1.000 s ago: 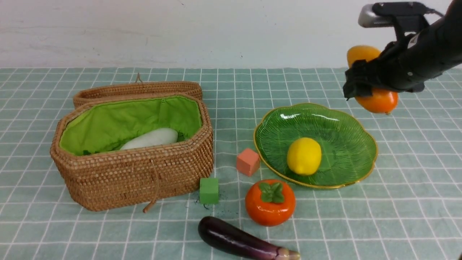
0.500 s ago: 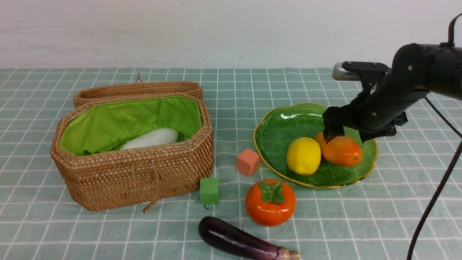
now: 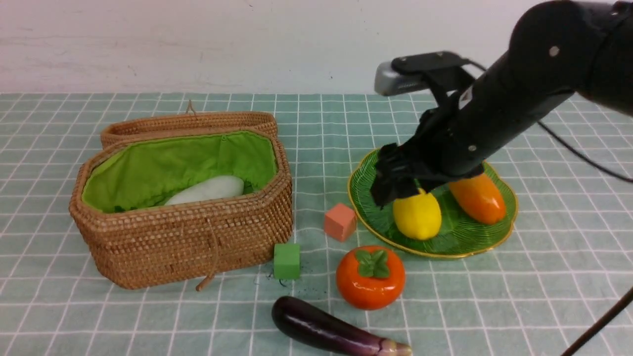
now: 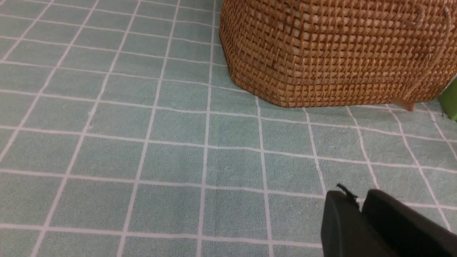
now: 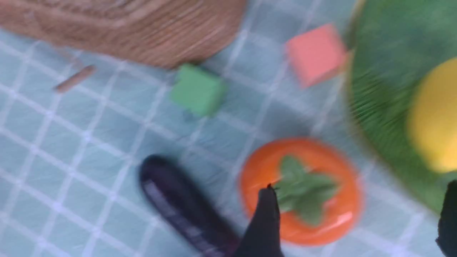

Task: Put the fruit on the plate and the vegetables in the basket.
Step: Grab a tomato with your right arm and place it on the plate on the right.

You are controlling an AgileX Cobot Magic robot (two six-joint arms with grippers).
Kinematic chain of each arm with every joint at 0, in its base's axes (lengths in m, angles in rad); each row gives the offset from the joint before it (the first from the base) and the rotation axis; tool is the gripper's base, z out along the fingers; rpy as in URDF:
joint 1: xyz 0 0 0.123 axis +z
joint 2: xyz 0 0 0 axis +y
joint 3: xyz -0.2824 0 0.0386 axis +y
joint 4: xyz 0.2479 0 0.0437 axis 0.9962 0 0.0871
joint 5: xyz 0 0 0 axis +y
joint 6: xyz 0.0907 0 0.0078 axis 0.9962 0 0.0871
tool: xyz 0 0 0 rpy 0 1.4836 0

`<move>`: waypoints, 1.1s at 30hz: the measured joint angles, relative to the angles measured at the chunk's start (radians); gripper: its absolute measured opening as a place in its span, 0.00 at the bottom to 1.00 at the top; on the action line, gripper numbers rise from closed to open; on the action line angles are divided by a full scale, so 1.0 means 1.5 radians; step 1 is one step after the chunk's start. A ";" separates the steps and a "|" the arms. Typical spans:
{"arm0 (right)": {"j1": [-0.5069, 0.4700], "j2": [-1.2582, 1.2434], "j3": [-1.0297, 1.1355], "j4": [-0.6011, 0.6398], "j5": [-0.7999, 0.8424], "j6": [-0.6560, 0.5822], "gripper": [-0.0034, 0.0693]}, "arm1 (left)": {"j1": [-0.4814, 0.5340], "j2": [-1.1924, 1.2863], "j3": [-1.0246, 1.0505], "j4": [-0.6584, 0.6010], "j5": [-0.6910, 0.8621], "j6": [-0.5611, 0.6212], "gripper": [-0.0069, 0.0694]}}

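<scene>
Swinging across from the far right side of the plate (image 3: 465,242), the right gripper (image 3: 393,190) is now hanging over the plate's left part, just above the lemon (image 3: 417,216). The mango (image 3: 477,198) it was carrying a second ago is lying on the plate, beside the lemon. Its jaws are standing wide apart with nothing between them, as the right wrist view shows.

The persimmon (image 3: 370,278) is sitting on the tabletop (image 3: 544,296) just outside the plate's near rim, leaf cap up. Judging from the task, it is the last fruit waiting. It is lying toward the robot from the gripper and lower. In the right wrist view it is showing between the two spread fingers, closer to one finger than the other. Being round, it is offering no long axis to line up with, so a descent from above is looking workable.

The eggplant (image 3: 326,329) is lying nearer the robot again, slanting across the cloth with its stem end to the right. The white vegetable (image 3: 207,189) is already resting in the basket (image 3: 183,237).

The left gripper (image 4: 360,214) is sitting low over the cloth near a corner of the basket, fingers pressed together and gripping nothing. The right arm is clearly the nearer one to the persimmon.
</scene>
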 joint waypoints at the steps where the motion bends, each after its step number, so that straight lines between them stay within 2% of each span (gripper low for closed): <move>1: 0.001 0.001 0.006 0.002 0.000 0.012 0.87 | 0.000 0.000 0.000 0.000 0.000 0.000 0.20; 2: 0.008 0.003 0.036 0.021 0.000 0.056 0.87 | 0.000 0.000 0.000 0.000 0.000 0.000 0.20; 5: 0.005 0.001 0.109 0.060 -0.018 0.098 0.87 | 0.000 0.000 0.000 0.000 0.000 0.000 0.21; 14: -0.018 0.007 0.233 0.159 -0.176 0.102 0.86 | 0.000 0.000 0.000 0.002 0.000 0.000 0.21; 24: -0.028 0.058 0.234 0.198 -0.240 0.097 0.86 | 0.000 0.000 0.000 0.002 0.000 0.000 0.22; 31: -0.028 0.074 0.234 0.268 -0.250 0.021 0.83 | 0.000 0.000 0.000 0.002 0.000 0.000 0.22; 33: -0.028 0.077 0.234 0.301 -0.251 -0.032 0.76 | 0.000 0.000 0.000 0.002 0.000 0.000 0.23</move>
